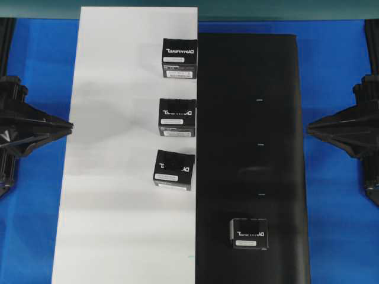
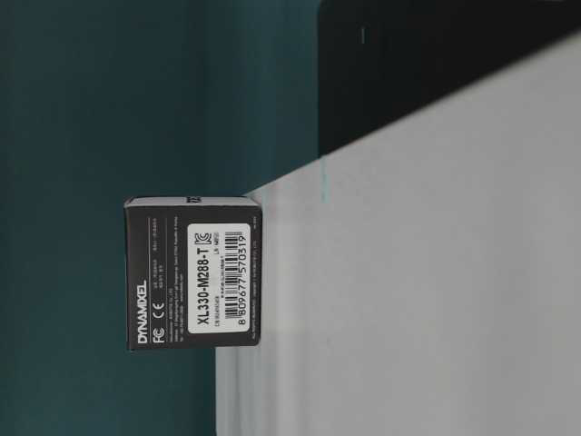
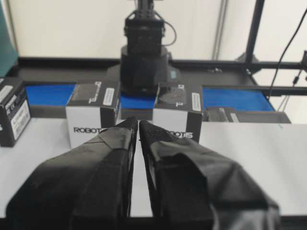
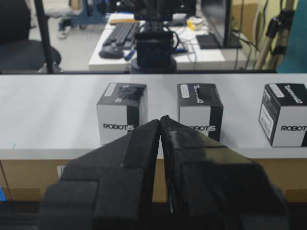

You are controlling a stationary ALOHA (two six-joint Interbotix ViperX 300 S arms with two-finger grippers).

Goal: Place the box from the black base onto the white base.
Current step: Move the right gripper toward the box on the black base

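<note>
Look to the near right of your overhead view: the box (image 1: 249,233) lies alone on the black base (image 1: 254,89), well apart from both arms. It is close to square, so it has hardly any long axis; its slightly wider side runs left to right, parallel to the near edge of the sheet. Its white lettering reads upside down to you, and the white label strip sits on the side facing the near edge. Three lookalike boxes (image 1: 177,116) stand in a column on the white base (image 1: 112,177), close to the seam where the white board meets the black sheet; the nearest of them is turned slightly askew. Your left gripper (image 3: 138,125) has its fingers pressed together with only a sliver between them and holds nothing. Your right gripper (image 4: 160,120) is likewise closed and empty. In the table-level view a box fills the foreground, but you probably cannot tell from it which box that is.
</note>
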